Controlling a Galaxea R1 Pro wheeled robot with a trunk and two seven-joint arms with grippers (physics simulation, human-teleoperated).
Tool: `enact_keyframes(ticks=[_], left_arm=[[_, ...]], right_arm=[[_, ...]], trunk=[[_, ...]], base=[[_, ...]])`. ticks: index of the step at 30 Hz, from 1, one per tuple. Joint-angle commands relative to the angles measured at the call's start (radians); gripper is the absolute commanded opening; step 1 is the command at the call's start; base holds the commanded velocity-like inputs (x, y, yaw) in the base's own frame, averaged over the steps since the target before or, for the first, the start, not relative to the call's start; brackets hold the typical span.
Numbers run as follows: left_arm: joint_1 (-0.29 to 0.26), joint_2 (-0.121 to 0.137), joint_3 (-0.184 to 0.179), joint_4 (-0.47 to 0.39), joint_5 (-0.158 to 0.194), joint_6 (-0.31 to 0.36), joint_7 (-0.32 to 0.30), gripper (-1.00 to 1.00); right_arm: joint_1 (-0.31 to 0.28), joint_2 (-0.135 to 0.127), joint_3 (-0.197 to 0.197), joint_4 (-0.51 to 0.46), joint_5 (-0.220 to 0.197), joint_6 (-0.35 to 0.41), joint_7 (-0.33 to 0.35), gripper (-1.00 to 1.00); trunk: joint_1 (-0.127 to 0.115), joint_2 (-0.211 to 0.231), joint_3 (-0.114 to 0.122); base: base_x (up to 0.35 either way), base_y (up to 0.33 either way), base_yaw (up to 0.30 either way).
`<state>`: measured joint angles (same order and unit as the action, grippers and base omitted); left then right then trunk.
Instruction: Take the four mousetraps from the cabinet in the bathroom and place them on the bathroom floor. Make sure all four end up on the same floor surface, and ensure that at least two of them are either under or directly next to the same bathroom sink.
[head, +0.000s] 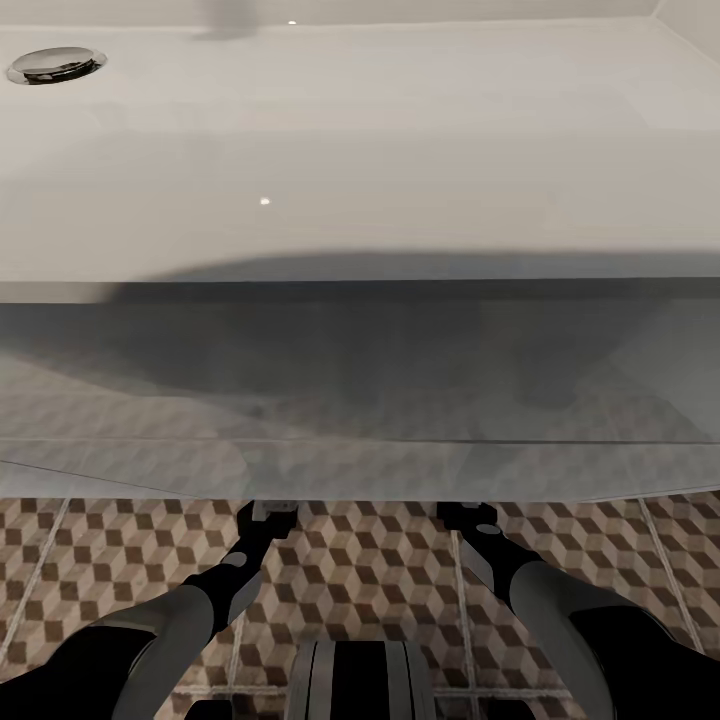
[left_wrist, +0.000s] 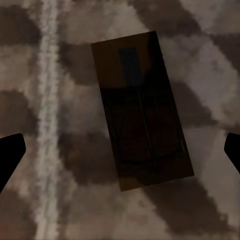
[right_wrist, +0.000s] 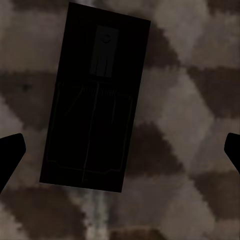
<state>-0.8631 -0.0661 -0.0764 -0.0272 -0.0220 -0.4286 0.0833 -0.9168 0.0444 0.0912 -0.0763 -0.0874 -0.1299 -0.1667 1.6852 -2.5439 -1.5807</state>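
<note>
Head view first: the white sink (head: 360, 150) spreads across the upper half, its chrome drain (head: 55, 65) off at the far left, and the cube-patterned floor (head: 360, 570) runs beneath its translucent front edge. Both arms reach forward and down, the left end effector (head: 272, 512) and right end effector (head: 462, 515) tucked right at the sink's edge, tips low over the tiles.

Left wrist view: a mousetrap (left_wrist: 142, 112) lies flat on the floor, slightly tilted, between the two dark fingertips (left_wrist: 10, 155) showing at the frame's sides. The jaws stand wide and hold nothing; the trap sits clear of both.

Right wrist view: a second mousetrap (right_wrist: 95, 100) lies flat on the tiles in deep shadow, across a grout line. The jaws here are spread wide too, empty, and the trap is untouched.

By my reckoning, two traps are down by the sink, so that condition looks met. Two more remain unaccounted for.
</note>
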Motion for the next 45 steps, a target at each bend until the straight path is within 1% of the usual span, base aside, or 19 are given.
enact_keyframes(ticks=[1,35,39,45], left_arm=[[-0.001,0.000,-0.008,0.001,-0.003,-0.003,0.009,1.00],[-0.001,-0.001,-0.009,0.001,-0.003,-0.012,0.010,1.00],[-0.001,-0.001,-0.009,0.001,-0.003,-0.009,0.020,1.00],[-0.001,-0.004,-0.009,0.001,-0.004,-0.006,0.058,1.00]], right_arm=[[-0.001,0.000,0.009,0.001,-0.009,-0.004,-0.004,1.00],[-0.001,0.000,0.009,0.001,-0.009,-0.004,-0.004,1.00],[-0.001,0.000,0.009,0.001,-0.009,-0.004,-0.004,1.00],[-0.001,0.000,0.009,0.001,-0.009,-0.004,-0.004,1.00]], trunk=[[0.000,0.000,-0.001],[0.000,0.000,-0.001],[0.000,0.000,-0.001],[0.000,0.000,-0.001]], base=[[0.000,0.000,0.000],[0.000,0.000,0.000],[-0.008,0.000,0.000],[-0.098,0.000,0.000]])
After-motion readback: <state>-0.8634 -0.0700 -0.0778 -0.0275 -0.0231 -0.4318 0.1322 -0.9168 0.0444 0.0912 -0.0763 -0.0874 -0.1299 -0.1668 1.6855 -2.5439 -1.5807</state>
